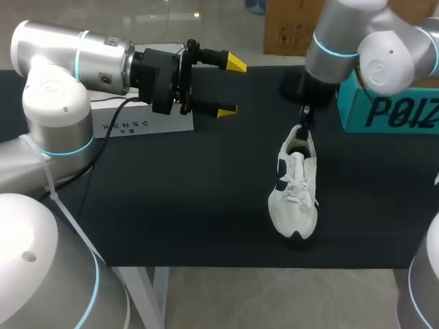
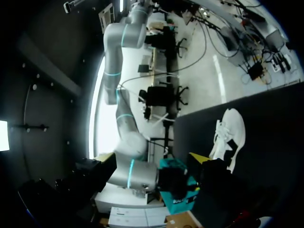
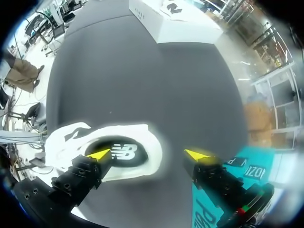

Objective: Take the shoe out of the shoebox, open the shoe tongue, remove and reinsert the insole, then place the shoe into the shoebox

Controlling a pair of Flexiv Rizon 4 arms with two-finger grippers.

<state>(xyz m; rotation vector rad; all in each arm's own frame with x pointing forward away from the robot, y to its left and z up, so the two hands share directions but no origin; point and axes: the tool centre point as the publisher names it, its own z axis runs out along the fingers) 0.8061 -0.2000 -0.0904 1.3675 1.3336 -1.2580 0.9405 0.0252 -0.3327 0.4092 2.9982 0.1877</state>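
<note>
A white shoe (image 1: 295,188) with dark trim lies on the black table (image 1: 171,205), toe toward the front edge. The teal shoebox (image 1: 387,106) stands at the back right. My right gripper (image 1: 305,125) hangs over the shoe's heel. In the right wrist view it (image 3: 148,154) is open and holds nothing. One fingertip (image 3: 99,154) is above the shoe's (image 3: 71,137) opening, where the dark insole (image 3: 121,152) shows, and the other is past the heel near the shoebox (image 3: 249,166). My left gripper (image 1: 232,86) is open and empty, raised at the back left, well away from the shoe (image 2: 230,135).
A flat white box (image 1: 147,123) lies at the back left under my left arm, also visible ahead of the right gripper (image 3: 180,23). Bare black table surface stretches between this box and the shoe, and in front of both.
</note>
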